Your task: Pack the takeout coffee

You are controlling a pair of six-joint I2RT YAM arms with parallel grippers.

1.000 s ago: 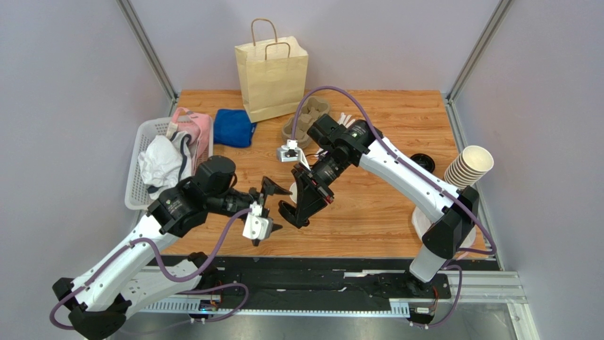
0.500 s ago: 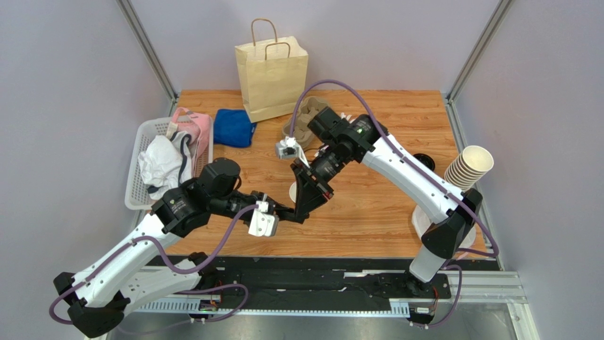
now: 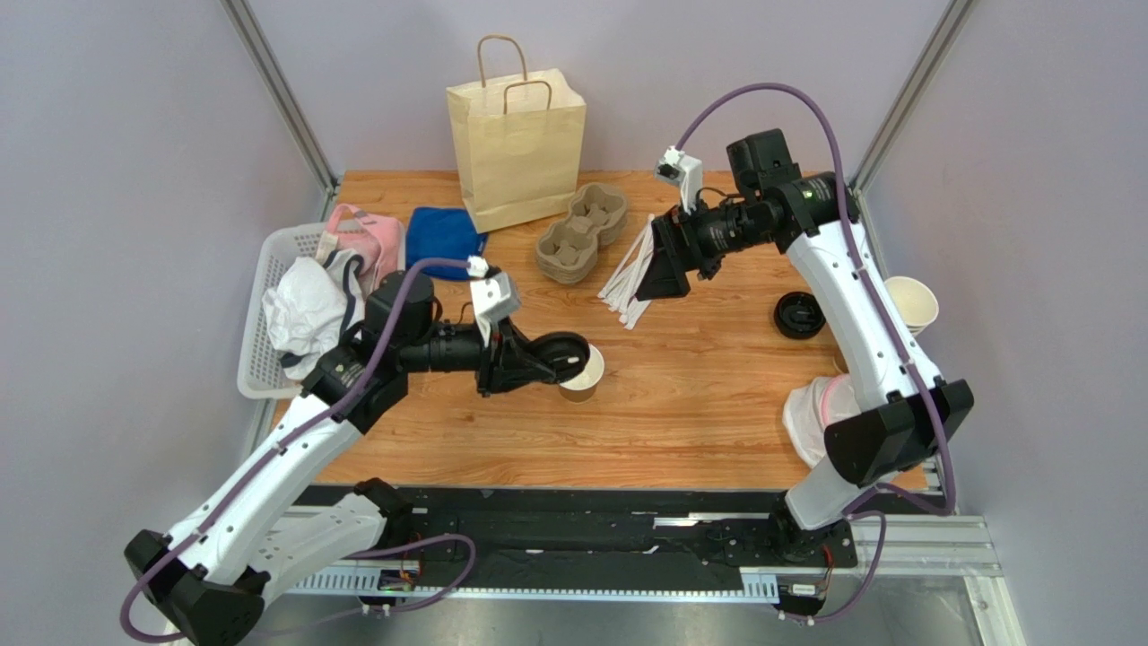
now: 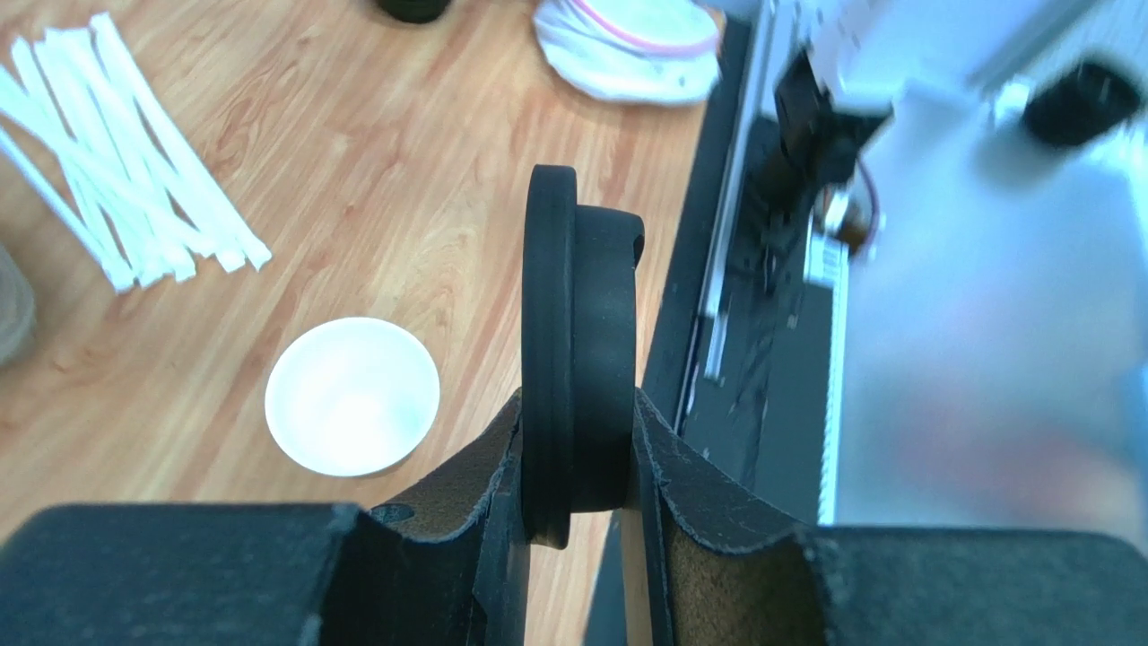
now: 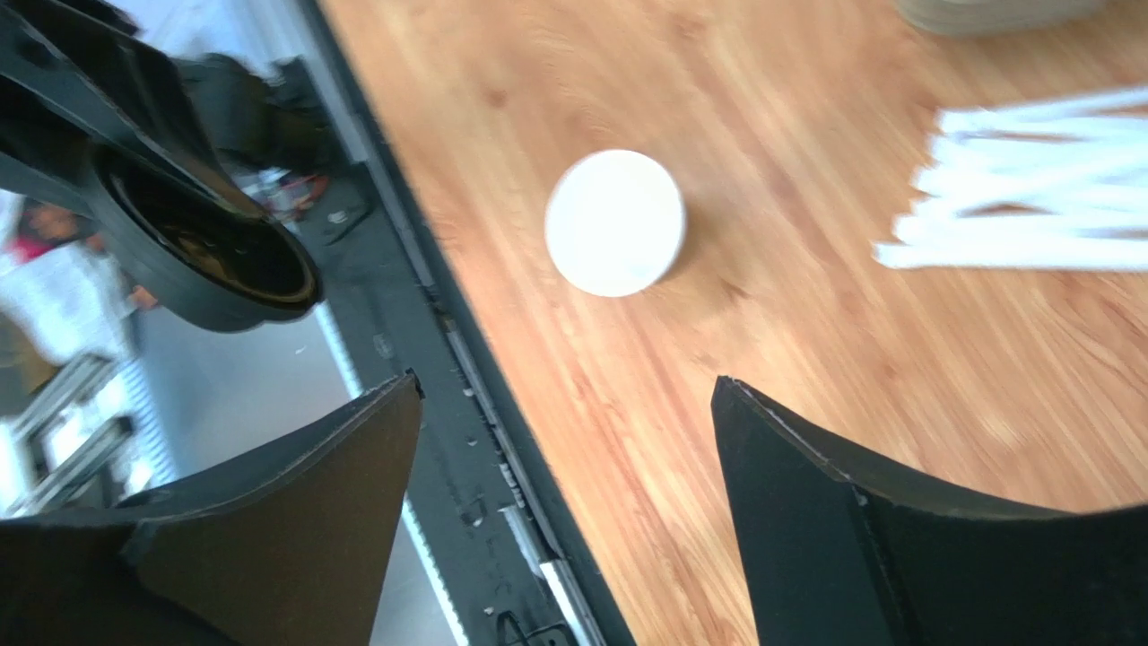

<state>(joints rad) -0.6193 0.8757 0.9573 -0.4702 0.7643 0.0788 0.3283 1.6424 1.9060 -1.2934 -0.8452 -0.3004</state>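
Note:
The takeout coffee's tan paper cup (image 3: 582,373) stands lidless and upright on the wooden table, its white inside showing in both wrist views (image 4: 352,396) (image 5: 615,222). My left gripper (image 3: 553,361) is shut on a round black lid (image 4: 580,350), held edge-on between its pads just left of the cup and above the table. My right gripper (image 3: 660,260) hangs open and empty toward the back middle, above the straws; nothing lies between its fingers (image 5: 563,390). The brown paper bag (image 3: 516,135) stands upright at the back edge.
A cardboard cup carrier (image 3: 582,232) and white straws (image 3: 627,285) lie behind the cup. A loose black lid (image 3: 799,315), a stack of cups (image 3: 914,299) and a bag of white lids (image 3: 815,411) are at right. A white basket (image 3: 256,353) and blue cloth (image 3: 445,242) are at left.
My left gripper shut on the black lid that the right one held. The right gripper opened, let go and drew back level to over the straws. The left arm turned almost in place.

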